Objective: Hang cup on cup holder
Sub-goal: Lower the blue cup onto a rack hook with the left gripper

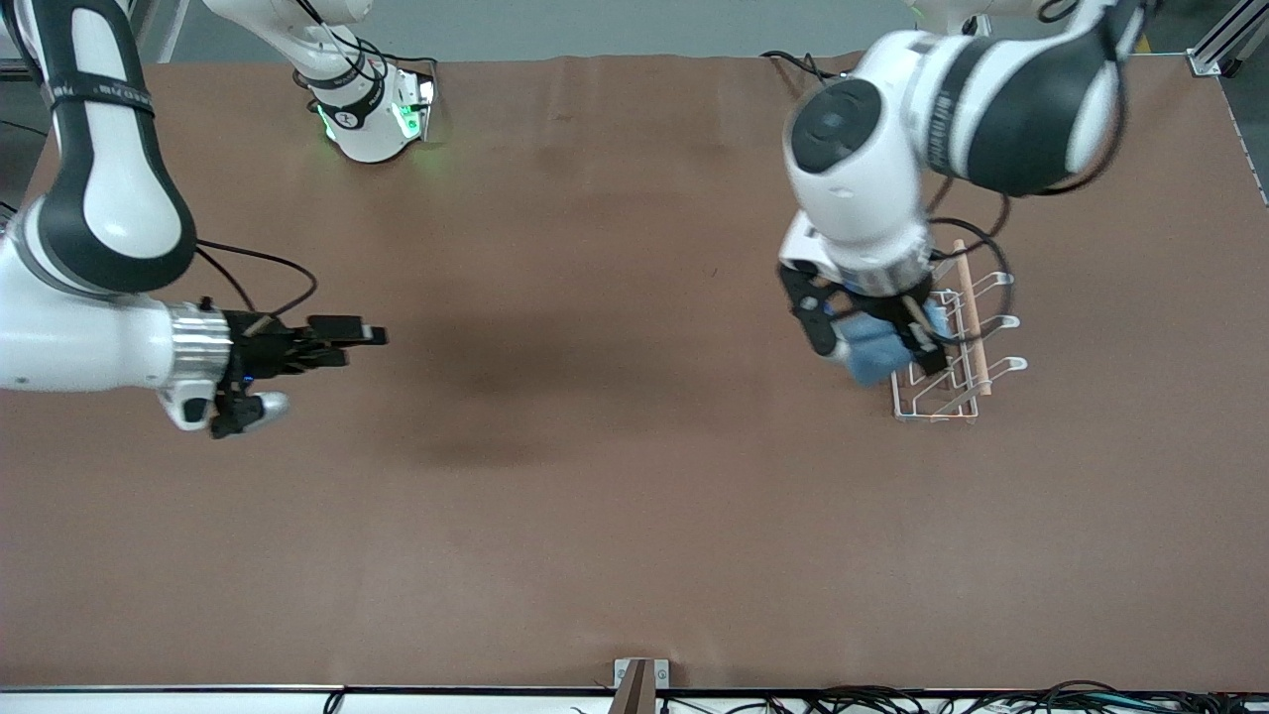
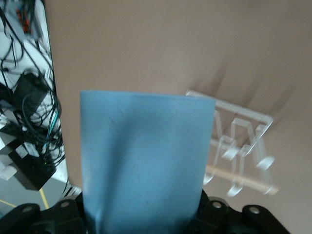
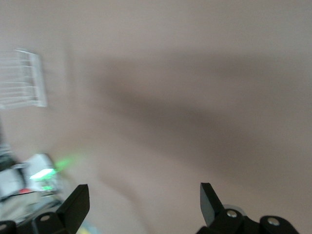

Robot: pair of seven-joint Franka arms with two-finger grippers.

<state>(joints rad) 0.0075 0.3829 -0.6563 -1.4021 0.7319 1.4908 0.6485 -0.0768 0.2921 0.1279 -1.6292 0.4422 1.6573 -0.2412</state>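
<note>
My left gripper (image 1: 882, 342) is shut on the light-blue cup (image 1: 874, 349), holding it in the air right beside the white wire cup holder (image 1: 960, 382), on the side toward the right arm. In the left wrist view the cup (image 2: 146, 161) fills the middle, and the cup holder (image 2: 243, 141) with its wooden dowel (image 2: 239, 178) lies just past it. My right gripper (image 1: 362, 335) hangs open over bare table at the right arm's end, its fingers wide apart around nothing (image 3: 144, 195).
The brown table (image 1: 595, 496) carries only the cup holder. The right arm's base (image 1: 372, 109) stands at the table's back edge. Cables (image 1: 892, 699) run along the front edge, and a small bracket (image 1: 640, 679) sits at its middle.
</note>
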